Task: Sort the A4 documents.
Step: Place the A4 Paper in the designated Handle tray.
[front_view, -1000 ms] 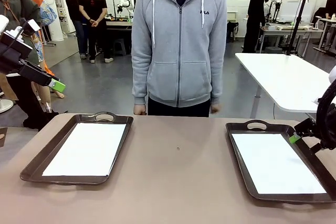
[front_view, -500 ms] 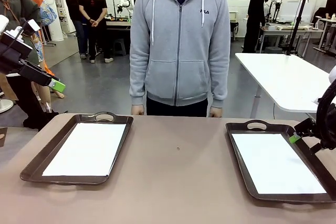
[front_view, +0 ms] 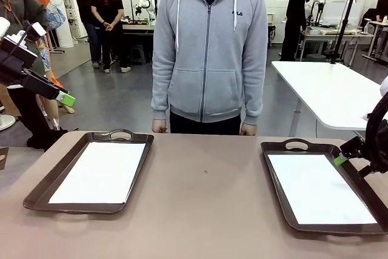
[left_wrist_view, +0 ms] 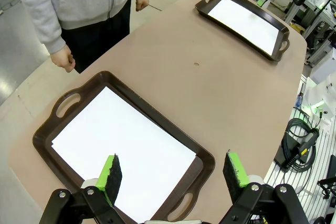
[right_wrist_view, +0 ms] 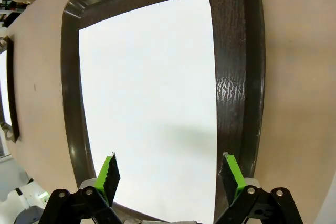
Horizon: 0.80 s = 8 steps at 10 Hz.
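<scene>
Sheets lie flat, one in each tray: a sheet point(front_view: 100, 172) in the left tray point(front_view: 37, 190), another sheet point(front_view: 318, 187) in the right tray point(front_view: 276, 193). My left gripper point(left_wrist_view: 173, 174) and right gripper point(right_wrist_view: 170, 174) hover spread and empty. Sorting looks either finished or unstarted.

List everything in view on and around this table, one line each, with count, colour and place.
Trays: two, dark brown, handled; left tray at the robot's left, right tray at its right.
A4 documents: two, white; left sheet in the left tray, right sheet in the right tray.
Table: one, tan, bare between the trays.
Person: one, grey hoodie, far edge, hands down.
Left claw: open, above the left tray.
Right claw: open, above the right sheet.
</scene>
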Tool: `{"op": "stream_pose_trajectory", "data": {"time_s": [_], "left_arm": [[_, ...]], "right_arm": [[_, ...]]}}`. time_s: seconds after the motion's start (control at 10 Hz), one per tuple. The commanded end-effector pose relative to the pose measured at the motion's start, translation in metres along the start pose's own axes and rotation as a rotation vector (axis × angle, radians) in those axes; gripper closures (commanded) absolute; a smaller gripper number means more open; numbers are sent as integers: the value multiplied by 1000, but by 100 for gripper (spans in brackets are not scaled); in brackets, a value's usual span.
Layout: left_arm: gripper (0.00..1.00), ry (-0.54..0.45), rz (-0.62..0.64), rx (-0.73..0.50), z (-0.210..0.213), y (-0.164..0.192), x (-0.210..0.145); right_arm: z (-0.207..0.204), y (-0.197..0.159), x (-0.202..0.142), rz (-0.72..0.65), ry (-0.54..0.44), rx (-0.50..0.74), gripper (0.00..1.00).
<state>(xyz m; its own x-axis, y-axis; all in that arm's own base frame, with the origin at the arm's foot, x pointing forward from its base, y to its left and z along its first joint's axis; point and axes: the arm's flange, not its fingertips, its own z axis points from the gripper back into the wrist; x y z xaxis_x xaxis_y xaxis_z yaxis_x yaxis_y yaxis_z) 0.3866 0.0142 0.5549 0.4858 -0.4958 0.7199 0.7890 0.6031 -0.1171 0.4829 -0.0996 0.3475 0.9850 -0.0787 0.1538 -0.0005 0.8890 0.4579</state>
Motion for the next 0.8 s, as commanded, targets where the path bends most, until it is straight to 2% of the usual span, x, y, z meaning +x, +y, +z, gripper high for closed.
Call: {"op": "stream_pose_trajectory", "data": {"time_s": [0.0, 0.7], "left_arm": [[0, 8, -7, 9, -1, -1, -1], [0, 8, -7, 9, -1, -1, -1]], "right_arm": [[1, 0, 1, 2, -2, 0, 0], [1, 0, 1, 2, -2, 0, 0]]}}
